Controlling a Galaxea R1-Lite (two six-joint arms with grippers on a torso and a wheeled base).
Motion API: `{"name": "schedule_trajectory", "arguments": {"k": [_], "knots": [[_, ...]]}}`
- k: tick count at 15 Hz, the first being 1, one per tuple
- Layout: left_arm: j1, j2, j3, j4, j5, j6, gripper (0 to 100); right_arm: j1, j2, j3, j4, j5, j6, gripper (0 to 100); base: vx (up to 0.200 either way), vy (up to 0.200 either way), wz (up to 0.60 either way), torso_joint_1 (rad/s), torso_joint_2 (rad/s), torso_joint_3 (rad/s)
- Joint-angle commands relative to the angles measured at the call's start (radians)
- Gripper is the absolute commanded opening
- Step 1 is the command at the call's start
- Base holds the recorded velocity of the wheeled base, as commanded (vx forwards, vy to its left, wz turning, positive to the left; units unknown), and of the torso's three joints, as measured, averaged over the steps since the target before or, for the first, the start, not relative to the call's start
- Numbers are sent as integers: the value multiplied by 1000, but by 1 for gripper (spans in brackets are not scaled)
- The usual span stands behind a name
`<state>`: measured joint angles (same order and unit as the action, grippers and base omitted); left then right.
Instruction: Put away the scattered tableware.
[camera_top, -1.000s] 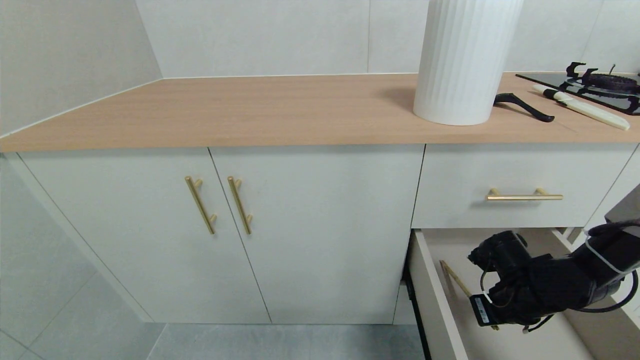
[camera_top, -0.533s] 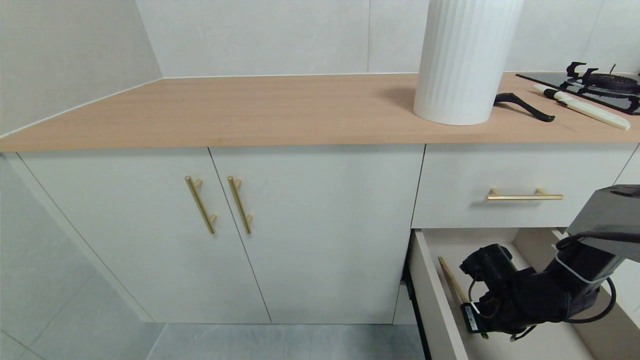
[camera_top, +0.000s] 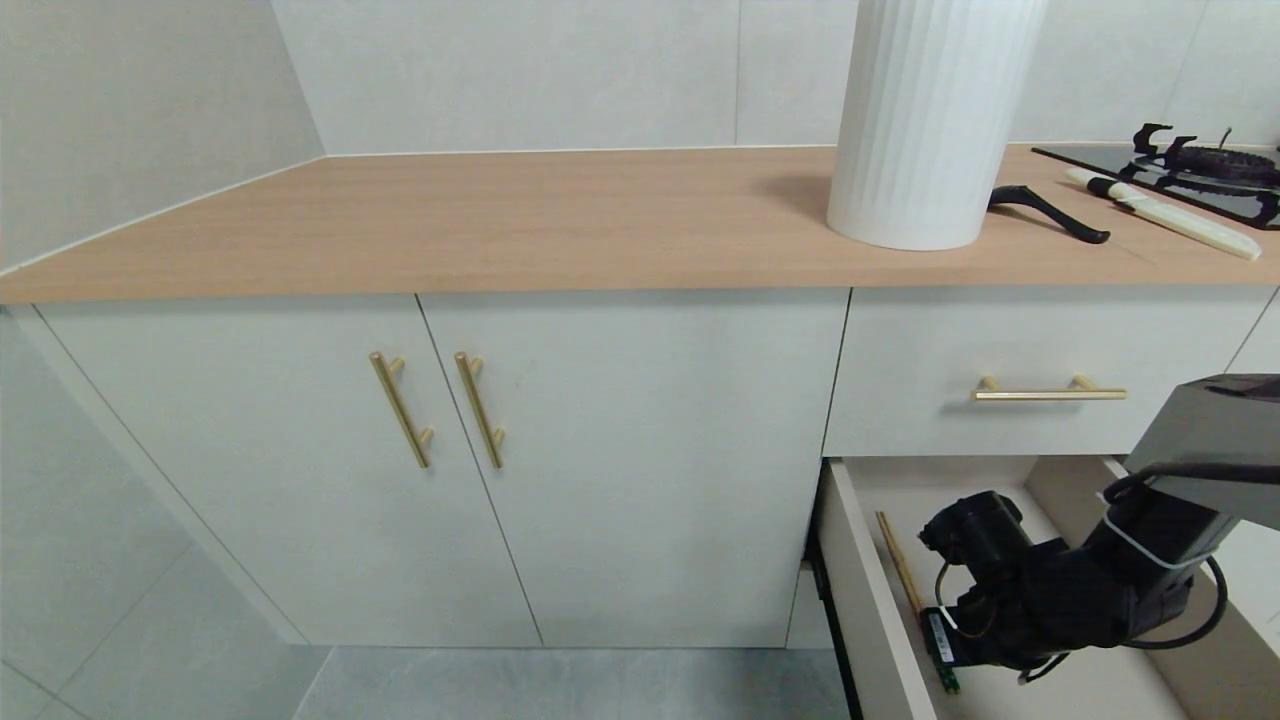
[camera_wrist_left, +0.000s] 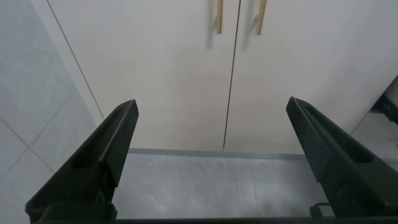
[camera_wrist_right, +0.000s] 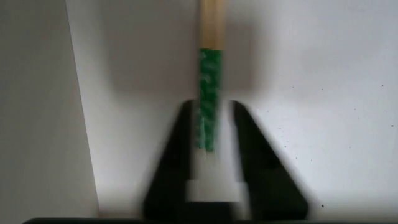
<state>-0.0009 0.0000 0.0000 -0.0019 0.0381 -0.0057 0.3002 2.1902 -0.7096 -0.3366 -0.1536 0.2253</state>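
A pair of wooden chopsticks (camera_top: 898, 565) with a green end lies in the open drawer (camera_top: 868, 600) along its left wall. My right gripper (camera_top: 950, 665) hangs low inside the drawer over the chopsticks' near end. In the right wrist view the chopsticks (camera_wrist_right: 210, 93) run between its black fingers (camera_wrist_right: 180, 155), which stand slightly apart, open around the green tip. A black-handled utensil (camera_top: 1050, 212) and a white-bladed knife (camera_top: 1165, 212) lie on the wooden counter (camera_top: 500, 215). My left gripper (camera_wrist_left: 211, 107) is wide open, holding nothing, in front of the cabinet doors.
A tall white ribbed vase (camera_top: 930, 120) stands on the counter by the utensil, with a stove (camera_top: 1205, 165) at the far right. A closed drawer with a gold handle (camera_top: 1050, 393) sits above the open one. Two closed cabinet doors (camera_top: 440, 470) fill the left side above a grey floor.
My right arm has sunk lower and nearer the drawer's left wall with the chopsticks. The chopsticks' green end now shows past the wrist.
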Motion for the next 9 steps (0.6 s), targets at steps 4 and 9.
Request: {"name": "schedule_trajectory", "arguments": {"k": [4,9], "knots": [[-1,2,0,-1,0,0,100,0,-37,2,1,-6,0,100,0,0,0,0,0,0],[1,2,0,-1,0,0,100,-52,-506,-30,314,46,-34,100,0,0,0,0,0,0]]}}
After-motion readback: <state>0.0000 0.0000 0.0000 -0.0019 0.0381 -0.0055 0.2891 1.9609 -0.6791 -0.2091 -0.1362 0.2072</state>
